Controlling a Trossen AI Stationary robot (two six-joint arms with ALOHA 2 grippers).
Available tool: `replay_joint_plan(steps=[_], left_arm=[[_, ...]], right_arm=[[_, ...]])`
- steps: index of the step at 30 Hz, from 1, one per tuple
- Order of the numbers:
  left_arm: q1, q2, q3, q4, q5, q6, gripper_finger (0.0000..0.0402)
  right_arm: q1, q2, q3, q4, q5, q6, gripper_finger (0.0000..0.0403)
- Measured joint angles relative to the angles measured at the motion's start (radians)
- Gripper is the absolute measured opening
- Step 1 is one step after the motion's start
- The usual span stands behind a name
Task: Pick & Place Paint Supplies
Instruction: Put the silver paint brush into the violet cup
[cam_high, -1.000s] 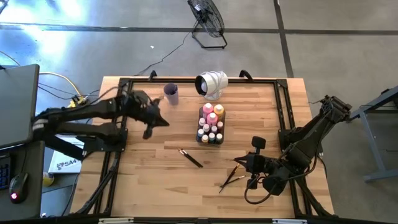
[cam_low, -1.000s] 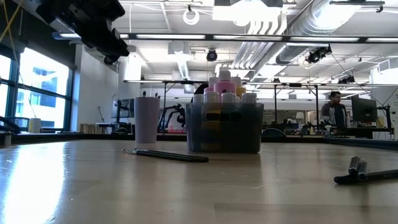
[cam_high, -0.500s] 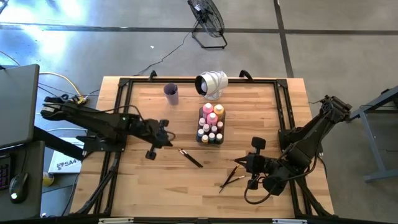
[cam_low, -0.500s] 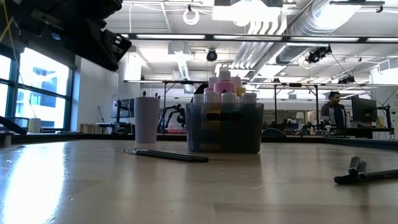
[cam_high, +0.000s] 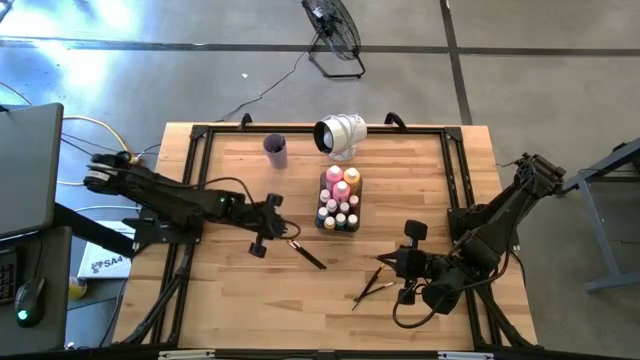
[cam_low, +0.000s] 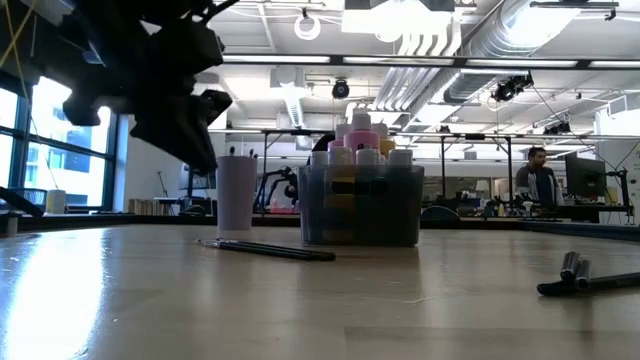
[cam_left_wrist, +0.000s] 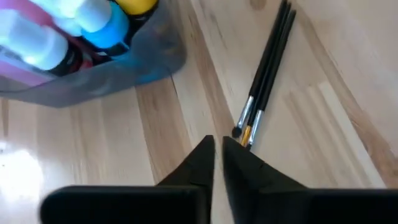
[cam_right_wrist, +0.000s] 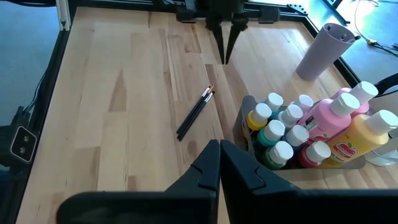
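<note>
Fingers of the left gripper (cam_left_wrist: 217, 163) are clenched, tips nearly touching, grasping nothing; just past those tips lie three thin dark-handled paintbrushes with metal ferrules (cam_left_wrist: 264, 81), side by side on the pale wooden table (cam_high: 230, 300), bristle ends nearest the fingers. Beyond and to one side of the fingertips stands the clear grey rectangular tray (cam_left_wrist: 118, 78) packed with white-capped paint bottles (cam_right_wrist: 280, 130), the taller pink bottle (cam_right_wrist: 329, 118) and orange bottle (cam_right_wrist: 367, 134) among them. The right gripper (cam_right_wrist: 219, 163) is held still well above the table's near right, fingers pressed together and empty, two more brushes (cam_high: 368, 287) below them.
</note>
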Motion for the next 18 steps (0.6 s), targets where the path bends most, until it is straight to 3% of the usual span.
replay_joint_plan(steps=[9, 18], left_arm=[[0.0, 0.062, 0.0, 0.124, 0.041, 0.022, 0.012], [0.06, 0.117, 0.001, 0.129, 0.163, 0.008, 0.0128]], right_arm=[[0.0, 0.0, 0.0, -0.002, -0.001, 0.0, 0.0002], [0.0, 0.0, 0.0, -0.004, -0.023, 0.0, 0.0002]])
